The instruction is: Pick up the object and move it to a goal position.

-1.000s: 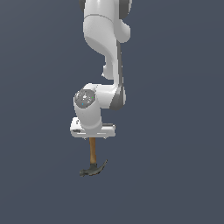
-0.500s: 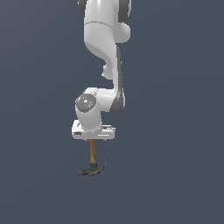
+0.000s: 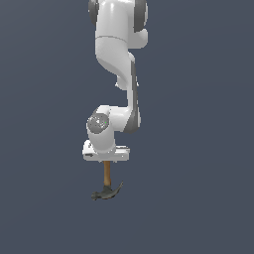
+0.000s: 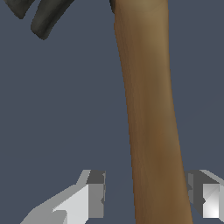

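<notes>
The object, a claw hammer, has its orange-brown wooden handle [image 3: 106, 173] running out from under my gripper [image 3: 106, 161] to the dark grey head [image 3: 106, 193] with its curved claw. In the wrist view the handle [image 4: 151, 113] passes between my two grey fingertips [image 4: 96, 194], and the claw tips [image 4: 43, 17] show at one corner. My gripper [image 4: 149, 197] is open and straddles the handle. A gap shows on one side of the wood, while the other pad sits close to it.
A plain dark blue-grey ground [image 3: 198, 198] lies all around, with no other object in view. The white arm [image 3: 119, 59] rises above the hand in the exterior view.
The hand has sunk slightly lower over the hammer's handle. The hammer itself has shifted slightly to the right.
</notes>
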{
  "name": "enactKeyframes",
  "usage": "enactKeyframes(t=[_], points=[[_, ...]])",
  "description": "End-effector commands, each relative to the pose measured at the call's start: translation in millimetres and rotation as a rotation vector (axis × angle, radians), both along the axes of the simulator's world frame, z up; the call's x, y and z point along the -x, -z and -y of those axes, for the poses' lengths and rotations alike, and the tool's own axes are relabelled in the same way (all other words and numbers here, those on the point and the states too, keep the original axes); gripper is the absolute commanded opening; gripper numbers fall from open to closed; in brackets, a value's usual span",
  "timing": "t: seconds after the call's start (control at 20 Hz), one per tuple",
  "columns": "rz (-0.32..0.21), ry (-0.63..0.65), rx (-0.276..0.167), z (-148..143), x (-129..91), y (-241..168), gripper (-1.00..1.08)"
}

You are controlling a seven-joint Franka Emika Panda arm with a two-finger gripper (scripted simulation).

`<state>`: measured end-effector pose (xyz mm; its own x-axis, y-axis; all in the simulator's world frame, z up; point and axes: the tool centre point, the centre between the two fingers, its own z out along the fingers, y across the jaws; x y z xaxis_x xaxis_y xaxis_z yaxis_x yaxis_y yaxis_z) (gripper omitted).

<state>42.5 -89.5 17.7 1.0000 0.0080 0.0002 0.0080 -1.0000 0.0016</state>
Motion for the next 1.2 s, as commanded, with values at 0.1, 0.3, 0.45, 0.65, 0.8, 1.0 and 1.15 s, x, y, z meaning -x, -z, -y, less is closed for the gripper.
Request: enactKeyframes(t=[0.1,0.3,0.45,0.65,0.8,1.0,1.15], points=[[0.000,-0.003,-0.002,-3,0,1,-1.00],[0.000,-0.003,-0.002,-3,0,1,-1.00],[0.001,0.001,0.001,1,0,0,-1.00],[0.001,0.001,0.001,2,1,-4,-1.00],[0.001,0.001,0.001,4,4,-10,-1.00],[0.001,0.001,0.001,9,12,-25,-1.00],[0.001,0.001,0.000,13,19,-41,-1.00]])
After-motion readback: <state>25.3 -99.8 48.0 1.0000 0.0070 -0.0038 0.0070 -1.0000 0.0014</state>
